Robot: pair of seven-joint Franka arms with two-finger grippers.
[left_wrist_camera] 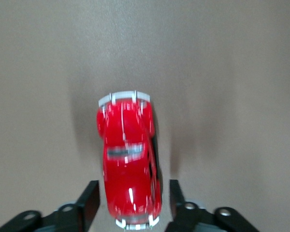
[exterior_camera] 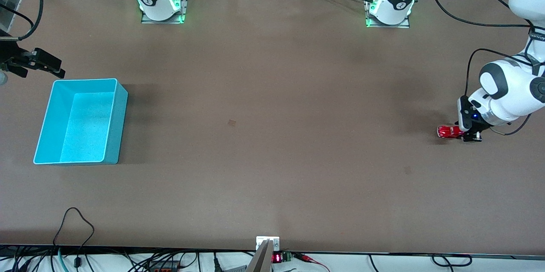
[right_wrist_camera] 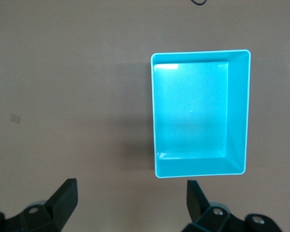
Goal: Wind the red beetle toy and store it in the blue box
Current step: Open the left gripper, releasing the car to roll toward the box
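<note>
The red beetle toy (exterior_camera: 449, 131) stands on the brown table at the left arm's end; in the left wrist view (left_wrist_camera: 128, 164) it is a glossy red car with silvery ends. My left gripper (exterior_camera: 467, 134) is down at the table, open, its fingers (left_wrist_camera: 89, 205) on either side of one end of the toy with a small gap each side. The blue box (exterior_camera: 121, 123) stands empty at the right arm's end and also shows in the right wrist view (right_wrist_camera: 239, 111). My right gripper (exterior_camera: 57, 70) (right_wrist_camera: 131, 188) waits open and empty in the air beside the box.
The two arm bases (exterior_camera: 162, 4) (exterior_camera: 389, 8) stand along the table edge farthest from the front camera. A small dark mark (exterior_camera: 231, 123) lies mid-table. Cables and a small device (exterior_camera: 267, 244) line the table edge nearest the front camera.
</note>
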